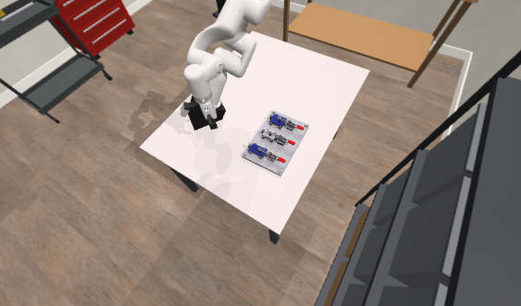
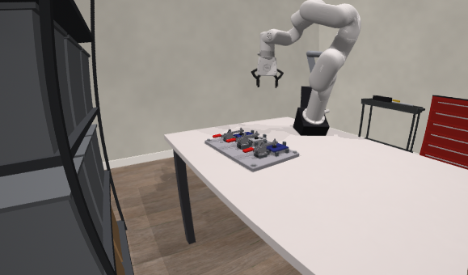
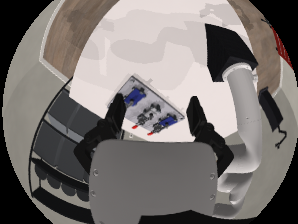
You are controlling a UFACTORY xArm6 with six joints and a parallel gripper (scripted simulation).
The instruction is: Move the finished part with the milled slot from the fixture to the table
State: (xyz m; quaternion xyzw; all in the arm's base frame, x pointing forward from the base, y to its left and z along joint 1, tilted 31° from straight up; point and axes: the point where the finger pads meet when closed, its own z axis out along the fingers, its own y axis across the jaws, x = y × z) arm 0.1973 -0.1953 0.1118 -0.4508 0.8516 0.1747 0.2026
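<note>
A grey fixture plate (image 1: 276, 169) (image 2: 242, 158) lies on the white table (image 1: 303, 81) (image 2: 353, 194) (image 3: 147, 50). It carries three parts in a row, each with a red-handled toggle clamp (image 1: 291, 142) (image 2: 230, 140). The two outer parts are the blue blanks (image 1: 276, 119) (image 1: 257, 149) (image 2: 278, 149) (image 3: 136, 95) (image 3: 166, 120). The middle one is the bare grey finished part (image 1: 267, 135) (image 3: 152, 108); its slot is too small to make out. My gripper (image 2: 267, 82) (image 3: 156, 102) is open and empty. It hangs high above the table, well away from the fixture, near the arm's base.
The arm's black base (image 2: 310, 125) stands at the table's edge. A dark shelving rack (image 1: 438, 225) (image 2: 30, 121) stands beyond the table on the fixture's side. A red tool cabinet (image 1: 96, 18) (image 2: 454, 133), a black cart (image 1: 56, 81) and a wooden bench (image 1: 362, 33) stand around the table.
</note>
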